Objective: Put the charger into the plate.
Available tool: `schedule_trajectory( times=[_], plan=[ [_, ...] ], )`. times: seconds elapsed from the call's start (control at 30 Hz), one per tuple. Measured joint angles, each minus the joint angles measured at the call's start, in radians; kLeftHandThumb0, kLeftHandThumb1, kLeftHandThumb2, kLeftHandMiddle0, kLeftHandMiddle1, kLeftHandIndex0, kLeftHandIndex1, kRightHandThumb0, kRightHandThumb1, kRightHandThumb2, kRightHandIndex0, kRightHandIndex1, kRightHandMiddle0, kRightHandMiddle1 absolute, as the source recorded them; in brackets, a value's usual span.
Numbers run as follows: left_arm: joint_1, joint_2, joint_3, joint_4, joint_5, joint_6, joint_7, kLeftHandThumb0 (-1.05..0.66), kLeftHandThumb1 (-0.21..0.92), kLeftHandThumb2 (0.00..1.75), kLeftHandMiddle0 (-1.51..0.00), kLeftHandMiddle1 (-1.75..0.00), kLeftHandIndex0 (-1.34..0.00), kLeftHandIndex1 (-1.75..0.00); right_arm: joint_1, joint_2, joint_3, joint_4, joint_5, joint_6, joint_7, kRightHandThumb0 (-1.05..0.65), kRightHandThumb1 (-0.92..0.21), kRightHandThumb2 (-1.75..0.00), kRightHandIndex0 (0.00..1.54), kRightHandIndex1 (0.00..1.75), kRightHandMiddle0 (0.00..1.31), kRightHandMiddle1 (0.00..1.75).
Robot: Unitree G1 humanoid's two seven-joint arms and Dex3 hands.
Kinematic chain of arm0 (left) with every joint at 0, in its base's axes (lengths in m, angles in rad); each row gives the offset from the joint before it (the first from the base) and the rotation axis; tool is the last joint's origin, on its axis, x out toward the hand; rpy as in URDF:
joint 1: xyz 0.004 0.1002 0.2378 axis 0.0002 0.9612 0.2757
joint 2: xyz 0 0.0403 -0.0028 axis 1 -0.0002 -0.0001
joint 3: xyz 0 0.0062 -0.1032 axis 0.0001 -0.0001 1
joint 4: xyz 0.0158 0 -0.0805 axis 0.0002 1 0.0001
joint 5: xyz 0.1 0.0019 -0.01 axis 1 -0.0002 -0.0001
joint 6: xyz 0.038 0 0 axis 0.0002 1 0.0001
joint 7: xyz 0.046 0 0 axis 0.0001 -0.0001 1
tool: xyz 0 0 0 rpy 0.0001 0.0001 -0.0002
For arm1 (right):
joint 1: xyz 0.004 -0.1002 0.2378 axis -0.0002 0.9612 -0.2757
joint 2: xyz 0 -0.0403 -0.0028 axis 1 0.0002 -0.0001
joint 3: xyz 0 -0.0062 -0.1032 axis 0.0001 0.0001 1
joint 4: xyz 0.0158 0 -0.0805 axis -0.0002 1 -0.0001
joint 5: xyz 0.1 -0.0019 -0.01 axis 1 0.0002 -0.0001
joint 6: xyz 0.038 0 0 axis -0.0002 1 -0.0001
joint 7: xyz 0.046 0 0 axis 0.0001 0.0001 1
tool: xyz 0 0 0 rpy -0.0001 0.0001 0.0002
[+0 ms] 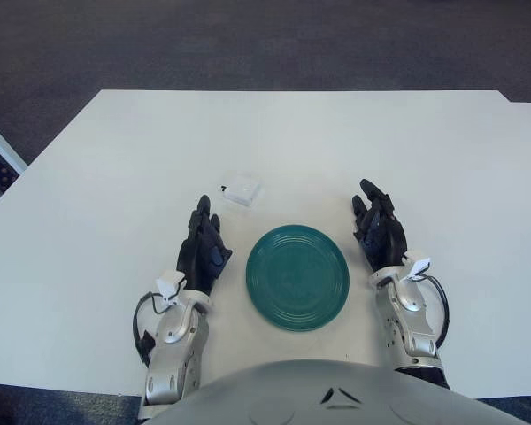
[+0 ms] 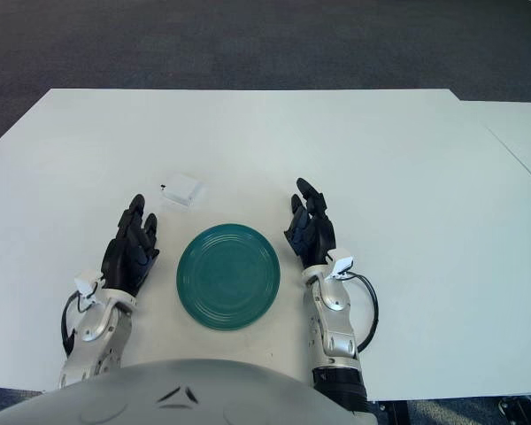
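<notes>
One white charger (image 1: 242, 190) lies flat, its prongs pointing left.

Teal plate (image 1: 297, 276) at lower centre, plain white charger (image 1: 242, 190) just above-left, white table (image 1: 354, 150), black fingers on both hands, dark grey carpet (image 1: 248, 40) across the top.

White charger (image 1: 242, 190) beyond green plate (image 1: 297, 277)

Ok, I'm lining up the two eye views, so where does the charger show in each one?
Left eye view: the charger lies left of centre, beyond the left hand.
Right eye view: the charger sits further left in the picture.
Shared landmark: the green plate, just nearer than the charger and to its right.
</notes>
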Motion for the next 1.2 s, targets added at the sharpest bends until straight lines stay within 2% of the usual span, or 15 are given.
schedule_trajectory(
  times=[0.13, 0.33, 0.5, 0.57, 0.73, 0.83, 1.2],
  plan=[
    [-0.106, 0.13, 0.02, 0.008, 0.175, -0.003, 0.009, -1.05, 0.92, 0.99, 0.0, 0.0, -0.04, -0.02, -0.007, -0.001, 0.0, 0.01, -0.001, -0.008, 0.001, -0.84, -0.92, -0.86, 0.11, 0.0, 0.0, 0.47],
    [-0.256, 0.356, 0.043, 0.028, 0.43, -0.061, 0.019, -1.05, 0.92, 0.82, 0.0, 0.0, -0.06, -0.04, -0.01, -0.004, 0.001, 0.018, -0.001, -0.02, 0.013, -0.85, -0.92, -0.85, 0.1, 0.0, 0.0, 0.45],
    [-0.402, 0.546, 0.014, 0.031, 0.628, -0.072, -0.079, -1.05, 0.92, 0.74, 0.0, 0.0, -0.04, -0.03, -0.01, -0.003, -0.003, 0.03, 0.009, -0.025, 0.026, -0.84, -0.92, -0.83, 0.11, 0.0, 0.0, 0.47],
    [-0.482, 0.587, -0.013, 0.046, 0.677, -0.069, -0.127, -1.05, 0.92, 0.72, 0.0, 0.0, -0.02, -0.02, -0.011, -0.003, -0.003, 0.032, 0.009, -0.028, 0.028, -0.84, -0.92, -0.83, 0.11, 0.0, 0.0, 0.47],
    [-0.678, 0.618, -0.106, 0.186, 0.769, -0.127, -0.143, -1.05, 0.92, 0.69, 0.0, 0.0, 0.0, 0.0, -0.011, 0.0, -0.003, 0.041, 0.008, -0.029, 0.028, -0.84, -0.92, -0.83, 0.11, 0.0, 0.0, 0.46],
    [-0.737, 0.619, -0.155, 0.282, 0.78, -0.191, -0.139, -1.05, 0.92, 0.69, 0.0, 0.0, 0.0, 0.0, -0.01, 0.003, 0.0, 0.041, 0.006, -0.031, 0.028, -0.84, -0.92, -0.84, 0.11, 0.0, 0.0, 0.46],
    [-0.791, 0.651, -0.238, 0.564, 0.765, -0.457, -0.105, -1.05, 0.92, 0.71, 0.0, 0.0, 0.0, 0.0, 0.002, 0.012, -0.002, 0.036, 0.006, -0.034, 0.025, -0.83, -0.92, -0.84, 0.12, 0.0, 0.0, 0.46]
  ],
)
